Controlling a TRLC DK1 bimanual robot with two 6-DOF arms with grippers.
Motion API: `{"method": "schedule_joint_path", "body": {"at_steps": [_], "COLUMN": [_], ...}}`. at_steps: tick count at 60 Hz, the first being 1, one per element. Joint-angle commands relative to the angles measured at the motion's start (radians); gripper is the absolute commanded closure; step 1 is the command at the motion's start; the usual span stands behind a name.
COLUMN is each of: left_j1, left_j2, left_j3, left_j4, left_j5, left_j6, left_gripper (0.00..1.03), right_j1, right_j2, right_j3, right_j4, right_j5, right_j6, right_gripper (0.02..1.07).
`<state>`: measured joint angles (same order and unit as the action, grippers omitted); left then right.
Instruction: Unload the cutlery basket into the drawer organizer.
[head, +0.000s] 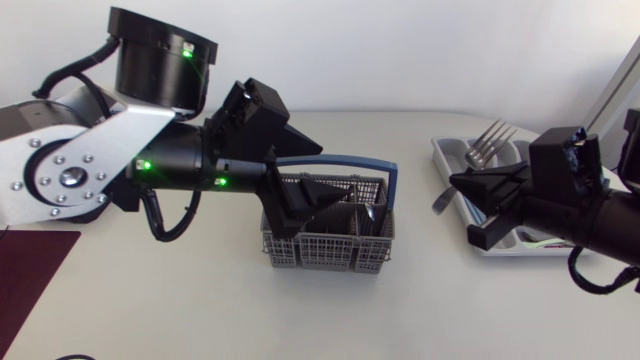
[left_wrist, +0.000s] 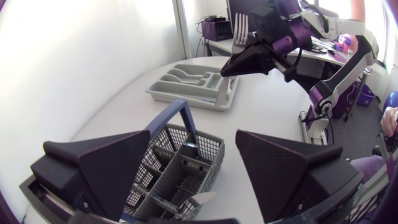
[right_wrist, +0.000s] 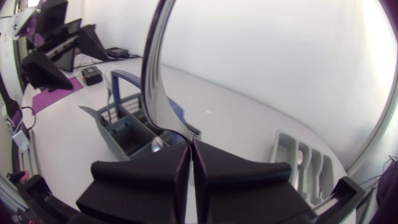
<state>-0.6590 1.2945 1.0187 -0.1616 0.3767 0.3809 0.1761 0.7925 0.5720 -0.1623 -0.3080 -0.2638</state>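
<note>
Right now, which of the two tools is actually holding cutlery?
The right tool, shut on a fork by the drawer organizer. The left tool hangs open above the cutlery basket, gripping nothing.

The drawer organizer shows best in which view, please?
Left wrist view: nearly the whole drawer organizer, compartments open to sight. Head view: the right arm hides part. Right wrist view: only one end.

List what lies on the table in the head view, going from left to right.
Dark red mat → cutlery basket → drawer organizer. The fork held in the right gripper overlaps the organizer, so it is left out of the order.
</note>
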Motion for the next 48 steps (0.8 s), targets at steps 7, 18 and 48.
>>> {"method": "schedule_joint_path", "body": {"at_steps": [7,18,48], "left_j1": [0.016,0.045,0.094], "left_j2": [-0.044,-0.075,-0.118], "left_j3": [0.017,0.015,-0.037], "left_j4": [-0.032,-0.059,-0.062], "left_j5": [-0.047,-0.076,-0.133], "left_j6": [-0.019,-0.014,0.013], "left_gripper": [0.06,0.06,0.06], "right_j1": [-0.182,-0.268,-0.336], "right_j2": [0.175,0.330,0.789], "right_j3": [0.032,0.109,0.427], "right_j4": [0.078,0.139,0.222], "right_j5": [0.020,0.093,0.400], "right_j6": [-0.063,-0.064,-0.005], "right_gripper": [1.01,1.01,1.01]}}
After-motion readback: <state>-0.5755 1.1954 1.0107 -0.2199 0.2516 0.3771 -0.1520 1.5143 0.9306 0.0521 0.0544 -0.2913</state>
